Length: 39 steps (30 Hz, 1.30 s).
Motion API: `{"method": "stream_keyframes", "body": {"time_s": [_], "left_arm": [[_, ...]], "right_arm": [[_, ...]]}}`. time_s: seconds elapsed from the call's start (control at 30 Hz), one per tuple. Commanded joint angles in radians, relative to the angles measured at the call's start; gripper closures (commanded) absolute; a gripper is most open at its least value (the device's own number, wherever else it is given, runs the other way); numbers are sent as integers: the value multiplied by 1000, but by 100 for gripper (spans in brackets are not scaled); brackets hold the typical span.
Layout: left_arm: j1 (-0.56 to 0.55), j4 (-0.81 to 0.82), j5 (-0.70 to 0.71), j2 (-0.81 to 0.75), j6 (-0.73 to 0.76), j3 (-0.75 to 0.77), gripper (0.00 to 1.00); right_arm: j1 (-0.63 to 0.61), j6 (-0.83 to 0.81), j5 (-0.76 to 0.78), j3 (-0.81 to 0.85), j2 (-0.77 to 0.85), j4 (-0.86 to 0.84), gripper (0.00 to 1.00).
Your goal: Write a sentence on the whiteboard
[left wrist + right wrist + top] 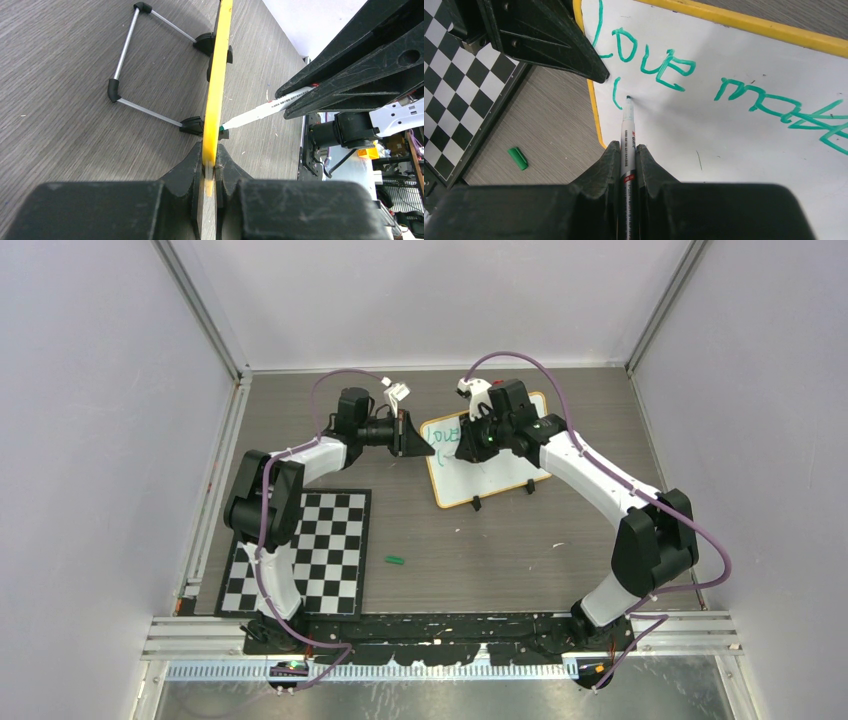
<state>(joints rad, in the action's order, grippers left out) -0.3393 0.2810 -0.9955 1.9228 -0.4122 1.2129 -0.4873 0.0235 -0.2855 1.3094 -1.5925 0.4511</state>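
From above, your whiteboard [495,472] stands on the far tabletop [520,550], right of the checkerboard mat [322,550], with your left gripper [408,434] at its left edge and your right gripper [466,446] over its face. Your left wrist view shows that gripper pinching the yellow frame edge-on. Your right wrist view shows the right gripper clamped on a marker [628,135], its tip touching the board beneath "love" of the green sentence [724,85], beside a short stroke.

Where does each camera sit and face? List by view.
Top external: above, behind the bases, facing down at the grey wood-grain table; left arm, right arm show.
Left wrist: sights along the edge of the white, yellow-framed whiteboard; left gripper clamps it.
Right wrist: faces the whiteboard; right gripper holds the white green-tipped marker.
Shared by both wrists: the marker.
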Motion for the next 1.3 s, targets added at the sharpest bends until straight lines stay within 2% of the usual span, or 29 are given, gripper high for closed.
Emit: {"method": "stream_keyframes", "body": {"time_s": [0.0, 0.73, 1.27], "left_arm": [[-4, 32, -12, -19, -8, -4, 100], [-6, 25, -6, -21, 0, -4, 100], [-9, 20, -9, -24, 6, -3, 100]], "right_arm": [[-1, -18, 29, 37, 10, -24, 100], [-10, -17, 17, -28, 42, 13, 100], [-14, 12, -17, 77, 43, 10, 100]]}}
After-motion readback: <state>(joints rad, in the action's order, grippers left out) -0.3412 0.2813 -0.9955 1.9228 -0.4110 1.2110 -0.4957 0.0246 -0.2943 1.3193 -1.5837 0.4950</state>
